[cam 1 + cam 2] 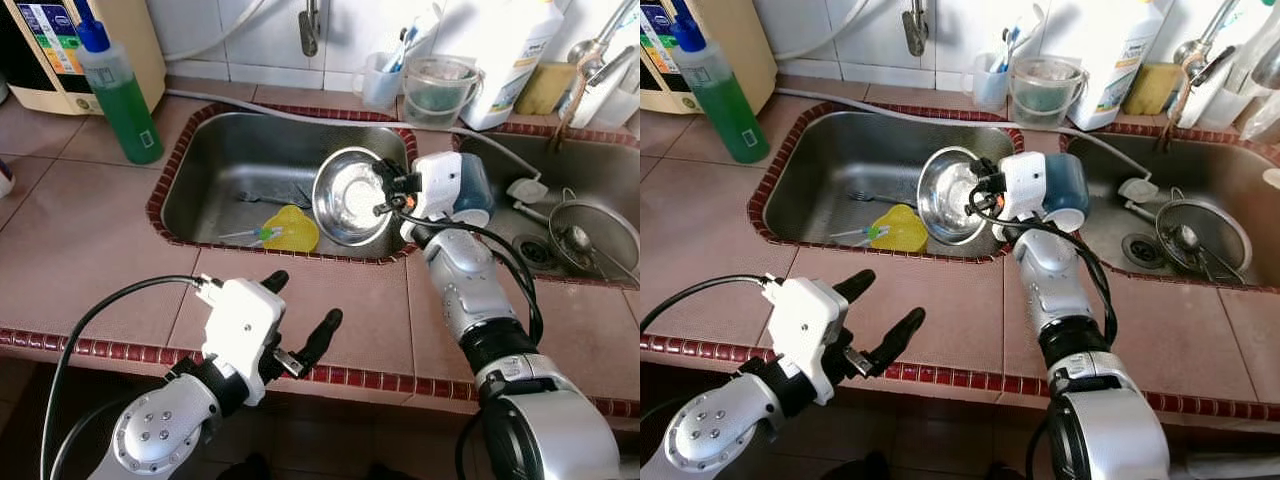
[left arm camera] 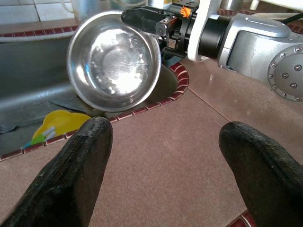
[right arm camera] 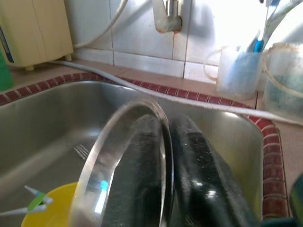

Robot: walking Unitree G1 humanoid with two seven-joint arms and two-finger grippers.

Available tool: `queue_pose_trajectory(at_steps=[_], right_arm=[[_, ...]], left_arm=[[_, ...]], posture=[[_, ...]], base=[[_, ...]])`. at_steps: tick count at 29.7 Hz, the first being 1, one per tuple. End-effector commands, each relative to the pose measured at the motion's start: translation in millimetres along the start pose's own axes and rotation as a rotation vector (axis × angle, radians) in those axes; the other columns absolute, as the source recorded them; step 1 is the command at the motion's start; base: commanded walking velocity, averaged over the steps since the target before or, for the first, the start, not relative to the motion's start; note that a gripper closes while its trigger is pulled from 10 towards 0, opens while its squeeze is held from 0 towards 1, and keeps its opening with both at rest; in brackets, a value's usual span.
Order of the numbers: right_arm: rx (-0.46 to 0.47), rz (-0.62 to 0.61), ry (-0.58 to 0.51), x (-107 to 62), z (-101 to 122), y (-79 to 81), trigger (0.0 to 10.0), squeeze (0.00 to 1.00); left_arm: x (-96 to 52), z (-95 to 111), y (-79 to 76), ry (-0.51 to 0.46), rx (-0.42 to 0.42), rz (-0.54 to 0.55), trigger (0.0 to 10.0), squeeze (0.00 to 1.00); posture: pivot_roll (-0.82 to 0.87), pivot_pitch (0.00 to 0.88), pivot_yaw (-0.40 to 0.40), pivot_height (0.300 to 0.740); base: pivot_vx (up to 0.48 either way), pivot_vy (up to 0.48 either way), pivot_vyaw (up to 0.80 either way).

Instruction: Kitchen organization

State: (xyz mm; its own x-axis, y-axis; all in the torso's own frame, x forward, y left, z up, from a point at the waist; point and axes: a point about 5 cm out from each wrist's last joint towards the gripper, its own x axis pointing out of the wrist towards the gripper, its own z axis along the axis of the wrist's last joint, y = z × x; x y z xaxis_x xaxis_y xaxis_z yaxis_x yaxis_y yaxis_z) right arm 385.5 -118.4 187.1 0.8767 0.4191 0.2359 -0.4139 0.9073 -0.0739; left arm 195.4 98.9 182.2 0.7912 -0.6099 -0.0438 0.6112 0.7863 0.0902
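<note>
Object: round polished stainless-steel bowl (image 1: 350,196), tilted on edge over the right end of the left steel sink basin (image 1: 215,150), mouth facing the robot
Right pincer (image 1: 386,194): clamped on the bowl rim, one finger inside, one outside
Left pincer (image 1: 303,316): spread wide, empty, hovering over the brown tiled table (image 1: 90,240)
Handling: judged light and rigid; the smooth, possibly wet wall is likely to slip or swing about a single rim pinch
Grip point: rim is the only hold; support from below advisable
Nearby: yellow plastic piece (image 1: 289,229) on the basin floor
</note>
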Motion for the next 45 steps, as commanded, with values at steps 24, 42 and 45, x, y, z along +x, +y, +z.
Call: queue_pose_trajectory(at_steps=[24,42,45], right_arm=[[-0.02,0.009,-0.096,10.2,22,-5.1,10.0,1.0],[-0.127,-0.194,-0.207,5.2,48,-13.1,10.0,1.0],[-0.128,-0.229,-0.2,1.8,45,-7.9,10.0,1.0]], left_arm=[[1.0,7,3.3,-0.019,0.02,0.022,10.0,0.0],[33.4,14,28.8,-0.116,0.038,0.075,10.0,0.0],[38.4,15,32.7,-0.131,0.043,0.079,10.0,0.0]], posture=[[-0.01,0.228,-0.012,0.74],[-0.08,0.099,-0.029,0.74],[-0.09,0.082,-0.028,0.74]], base=[[0.0,0.0,0.0],[0.0,0.0,0.0],[0.0,0.0,0.0]])
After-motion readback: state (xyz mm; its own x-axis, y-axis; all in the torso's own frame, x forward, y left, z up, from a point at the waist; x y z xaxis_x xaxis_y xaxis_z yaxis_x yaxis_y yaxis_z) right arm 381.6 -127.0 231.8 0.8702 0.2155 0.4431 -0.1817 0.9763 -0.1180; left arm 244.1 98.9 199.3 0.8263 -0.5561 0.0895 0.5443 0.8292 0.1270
